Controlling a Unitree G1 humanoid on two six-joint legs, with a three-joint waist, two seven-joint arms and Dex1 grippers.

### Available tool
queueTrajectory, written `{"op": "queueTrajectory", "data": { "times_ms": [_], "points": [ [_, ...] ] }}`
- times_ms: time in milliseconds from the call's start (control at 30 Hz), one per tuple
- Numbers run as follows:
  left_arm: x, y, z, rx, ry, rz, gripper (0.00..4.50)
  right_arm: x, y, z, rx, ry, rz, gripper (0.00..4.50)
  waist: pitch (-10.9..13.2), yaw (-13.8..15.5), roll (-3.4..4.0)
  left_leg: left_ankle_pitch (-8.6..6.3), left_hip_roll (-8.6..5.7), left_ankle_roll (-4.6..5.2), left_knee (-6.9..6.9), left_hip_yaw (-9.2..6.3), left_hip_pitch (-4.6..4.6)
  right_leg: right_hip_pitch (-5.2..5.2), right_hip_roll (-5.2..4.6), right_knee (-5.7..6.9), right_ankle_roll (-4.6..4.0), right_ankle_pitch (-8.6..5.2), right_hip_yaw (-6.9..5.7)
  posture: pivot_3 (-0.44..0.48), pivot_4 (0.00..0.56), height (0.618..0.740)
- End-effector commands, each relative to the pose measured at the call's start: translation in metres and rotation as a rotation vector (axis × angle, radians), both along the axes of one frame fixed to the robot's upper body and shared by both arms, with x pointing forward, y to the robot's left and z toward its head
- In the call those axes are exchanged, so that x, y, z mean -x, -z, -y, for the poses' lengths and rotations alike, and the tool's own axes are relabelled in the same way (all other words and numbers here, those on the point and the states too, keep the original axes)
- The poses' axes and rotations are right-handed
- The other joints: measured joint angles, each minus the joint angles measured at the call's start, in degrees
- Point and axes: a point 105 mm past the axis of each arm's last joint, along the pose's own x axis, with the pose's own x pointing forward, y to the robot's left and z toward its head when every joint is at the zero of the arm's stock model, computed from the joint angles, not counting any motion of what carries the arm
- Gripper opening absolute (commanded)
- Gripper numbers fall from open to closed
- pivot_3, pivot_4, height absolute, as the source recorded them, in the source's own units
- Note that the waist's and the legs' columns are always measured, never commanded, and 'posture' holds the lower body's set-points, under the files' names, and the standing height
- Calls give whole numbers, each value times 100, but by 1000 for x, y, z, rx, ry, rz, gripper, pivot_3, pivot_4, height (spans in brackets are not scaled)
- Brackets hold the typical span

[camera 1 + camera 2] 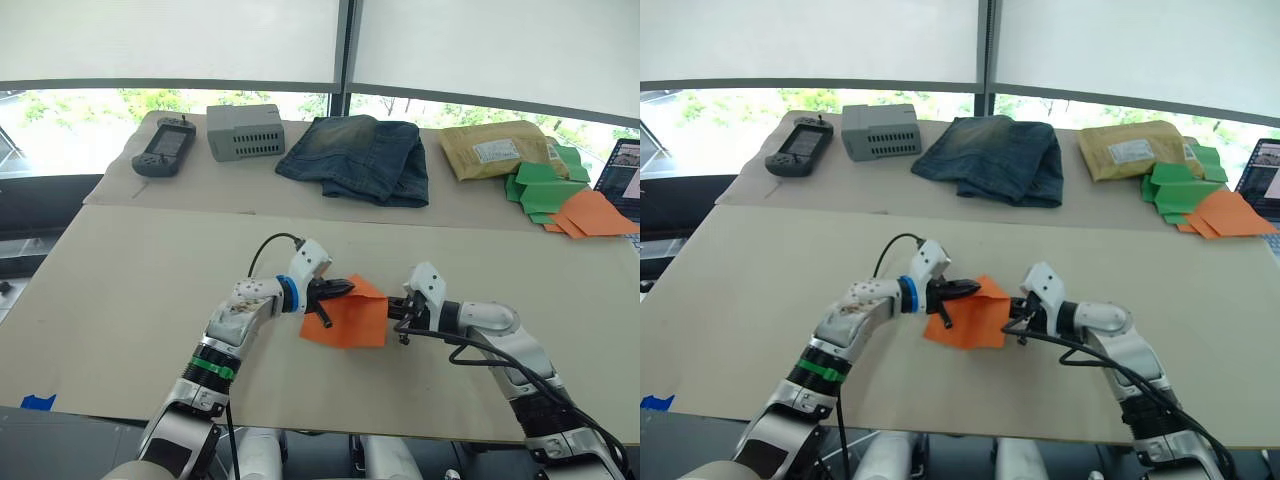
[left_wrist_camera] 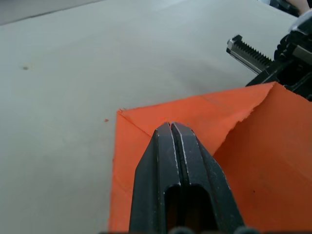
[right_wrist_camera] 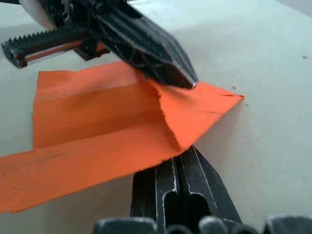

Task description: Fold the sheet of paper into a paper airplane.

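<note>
The sheet of paper (image 1: 350, 320) is bright orange and lies partly folded on the tan table (image 1: 140, 290), between my two grippers. One flap (image 3: 195, 109) with a ragged edge is raised off the surface. My left gripper (image 1: 345, 287) is shut, its tips (image 2: 170, 126) resting on the sheet's far left part, touching the flap's upper edge. My right gripper (image 1: 393, 308) is also shut and lies low at the sheet's right edge. Its tips (image 3: 179, 153) are tucked under the raised flap, so they are hidden.
Along the far side lie a dark handheld device (image 1: 164, 146), a grey box (image 1: 245, 131), folded jeans (image 1: 357, 157) and a tan envelope (image 1: 495, 149). Green paper pieces (image 1: 540, 185) and flat orange pieces (image 1: 592, 213) sit far right, beside a laptop corner (image 1: 622, 175).
</note>
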Motion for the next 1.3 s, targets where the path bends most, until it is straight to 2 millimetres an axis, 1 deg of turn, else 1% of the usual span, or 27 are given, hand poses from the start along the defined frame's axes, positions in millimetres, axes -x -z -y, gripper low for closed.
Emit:
{"op": "queueTrajectory", "data": {
  "times_ms": [33,200,300,367,633,833,967,1067,1167,1200,1300],
  "points": [
    [1,-1,6,-46,33,34,0,-2,-19,-9,-38,-23,65,13,0,-1,0,0,0,0,0,0,0,0,0,0,2,1,0,0,150,716],
    [1,7,2,-92,30,38,0,-5,-28,-17,-75,-30,73,13,0,-5,0,0,1,0,0,-1,2,0,2,2,11,6,0,0,150,716],
    [0,7,-3,-86,8,35,0,-6,-29,-21,-85,-33,72,13,0,-1,0,0,1,0,0,-1,2,1,1,2,6,4,-1,0,150,716],
    [-2,6,-4,-48,-23,10,0,-6,-28,-25,-90,-39,70,13,0,-5,0,0,1,0,0,-1,2,1,0,1,7,4,0,0,150,716],
    [-6,5,-5,-45,-50,11,0,-16,-17,-41,-70,-57,57,13,0,-15,1,0,3,0,0,-1,3,0,3,5,12,9,-1,0,150,716],
    [-6,6,-23,-82,-71,18,0,-23,-13,-46,-66,-57,53,13,-1,-59,1,0,5,0,0,0,7,2,5,9,11,10,0,0,150,716],
    [-6,5,-41,-106,-115,24,0,-27,-8,-47,-54,-54,41,13,-1,-104,1,0,6,0,0,-1,8,2,4,11,11,10,0,0,150,716],
    [-10,-3,-54,-114,-161,49,0,-27,-1,-50,-30,-64,24,13,-1,-143,2,0,7,0,0,-1,9,2,5,13,10,10,0,0,150,716],
    [-17,-17,-61,-89,-207,89,0,-27,7,-50,11,-74,10,13,0,-146,2,0,8,0,0,-1,10,1,6,16,10,10,0,0,150,716],
    [-19,-20,-62,-78,-216,98,0,-27,9,-50,18,-73,6,13,0,-144,2,0,8,0,0,-1,10,1,6,16,10,10,-1,0,150,716],
    [-20,-40,-54,7,-198,144,0,-27,14,-49,60,-80,6,13,0,-141,2,0,8,0,0,0,10,3,4,15,10,10,-1,0,150,716]
  ]
}}
